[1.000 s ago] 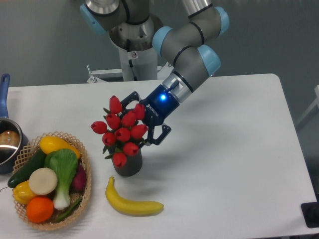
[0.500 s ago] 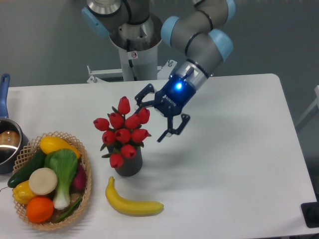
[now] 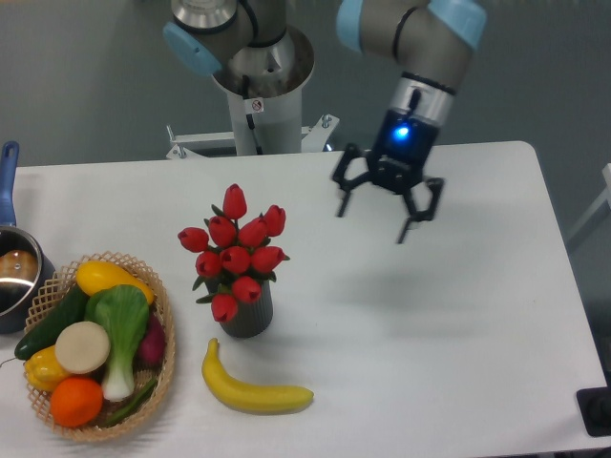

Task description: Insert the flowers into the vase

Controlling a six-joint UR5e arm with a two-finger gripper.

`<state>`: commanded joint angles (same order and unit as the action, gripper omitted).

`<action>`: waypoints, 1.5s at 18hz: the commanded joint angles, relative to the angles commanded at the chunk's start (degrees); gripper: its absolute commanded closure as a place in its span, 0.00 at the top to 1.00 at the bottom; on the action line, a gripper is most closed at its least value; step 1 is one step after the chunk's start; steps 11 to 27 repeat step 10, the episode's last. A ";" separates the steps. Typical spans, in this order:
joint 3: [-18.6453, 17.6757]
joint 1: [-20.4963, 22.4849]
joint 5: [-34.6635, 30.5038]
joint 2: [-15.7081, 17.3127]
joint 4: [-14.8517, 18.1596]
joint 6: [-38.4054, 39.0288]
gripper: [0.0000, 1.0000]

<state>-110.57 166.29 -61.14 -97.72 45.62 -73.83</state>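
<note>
The flowers, a bunch of red tulip buds with green leaves, stand upright in the vase, a dark grey cylinder at the table's front centre-left. Their heads spread wider than the vase and hide its rim. My gripper hangs open above the table well to the right of the bunch and higher, with nothing between its fingers. Its wrist shows a blue light.
A yellow banana lies in front of the vase. A wicker basket of vegetables and fruit sits at front left. A blue-handled pot is at the left edge. The robot's base stands behind the table.
My gripper has let go of the flowers, lifted and swung to the right, away from the bunch. The flowers stay in the vase and have straightened a little.
</note>
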 joint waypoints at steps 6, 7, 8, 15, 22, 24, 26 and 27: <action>5.09 -3.86 -15.47 -3.96 0.26 0.09 1.00; 5.80 -4.30 -18.28 -4.84 0.35 0.09 1.00; 6.15 -5.35 -20.57 -5.37 0.44 0.09 1.00; 6.33 -6.94 -23.75 -6.08 0.26 0.35 1.00; 6.33 -6.94 -23.75 -6.08 0.26 0.35 1.00; 6.33 -6.94 -23.75 -6.08 0.26 0.35 1.00; 6.33 -6.94 -23.75 -6.08 0.26 0.35 1.00; 6.33 -6.94 -23.75 -6.08 0.26 0.35 1.00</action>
